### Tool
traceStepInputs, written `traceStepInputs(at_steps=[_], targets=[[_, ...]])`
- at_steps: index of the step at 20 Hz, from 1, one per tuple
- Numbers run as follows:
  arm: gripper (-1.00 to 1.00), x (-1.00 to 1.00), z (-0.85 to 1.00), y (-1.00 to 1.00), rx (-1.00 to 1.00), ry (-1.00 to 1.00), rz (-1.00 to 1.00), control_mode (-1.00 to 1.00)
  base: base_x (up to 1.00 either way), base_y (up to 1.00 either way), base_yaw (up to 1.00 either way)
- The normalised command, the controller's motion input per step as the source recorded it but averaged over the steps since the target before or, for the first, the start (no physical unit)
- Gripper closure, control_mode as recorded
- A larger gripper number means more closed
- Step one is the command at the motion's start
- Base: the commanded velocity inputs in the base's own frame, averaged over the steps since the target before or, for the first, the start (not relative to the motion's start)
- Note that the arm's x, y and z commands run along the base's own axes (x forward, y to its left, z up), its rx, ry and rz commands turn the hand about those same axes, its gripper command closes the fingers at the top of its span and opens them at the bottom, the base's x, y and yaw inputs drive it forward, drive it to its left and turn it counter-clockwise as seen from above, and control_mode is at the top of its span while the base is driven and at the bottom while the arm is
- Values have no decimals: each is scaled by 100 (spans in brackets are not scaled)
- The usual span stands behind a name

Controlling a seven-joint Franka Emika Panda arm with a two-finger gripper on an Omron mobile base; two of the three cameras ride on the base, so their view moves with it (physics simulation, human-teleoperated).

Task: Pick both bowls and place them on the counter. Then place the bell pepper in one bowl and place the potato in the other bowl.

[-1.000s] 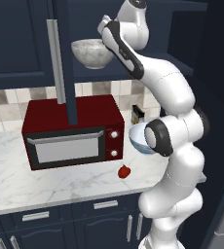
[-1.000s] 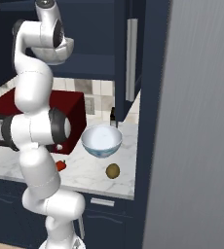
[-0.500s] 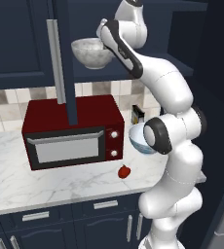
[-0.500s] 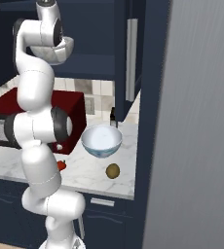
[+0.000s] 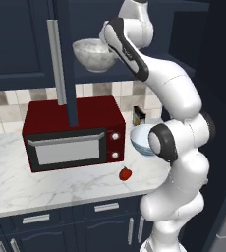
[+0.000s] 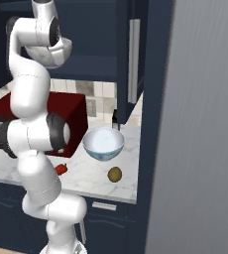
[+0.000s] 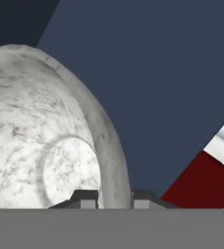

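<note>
The grey-white marbled bowl [image 5: 93,55] [image 6: 53,54] sits high up in the open wall cabinet. My gripper [image 5: 110,49] [image 7: 115,198] is at its right rim. In the hand view one fingertip stands inside the marbled bowl [image 7: 46,136] and one outside, shut on the rim. The white bowl with blue patterning [image 5: 140,140] [image 6: 103,143] stands on the marble counter [image 5: 46,187] [image 6: 86,176]. The red bell pepper [image 5: 126,173] [image 6: 61,168] lies near the counter's front edge. The brown potato [image 6: 115,174] lies just in front of the blue bowl.
A dark red microwave [image 5: 70,133] stands on the counter under the cabinet. The open cabinet door [image 5: 66,59] with its long silver handle hangs left of the marbled bowl. A small dark bottle [image 5: 139,115] stands by the tiled wall. A tall grey panel [image 6: 200,124] closes the right side.
The fingers have closed onto the marbled bowl's rim. The arm has shifted slightly; both bowls, the pepper and the potato have stayed in place.
</note>
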Motion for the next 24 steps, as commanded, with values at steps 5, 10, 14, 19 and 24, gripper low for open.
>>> traceStepInputs(at_steps=[5, 10, 14, 19, 24], targets=[[100, -98, -28, -38, 1, -12, 0, -100, 0, 0, 0], [100, -100, -41, -46, 0, -12, 0, -100, 0, 0, 0], [100, -100, -52, -30, 0, -6, 0, -100, 0, 0, 0], [100, -100, -31, -16, 0, -4, 1, -100, 0, 0, 0], [100, -100, -31, -1, 0, -1, 8, -100, 0, 0, 0]])
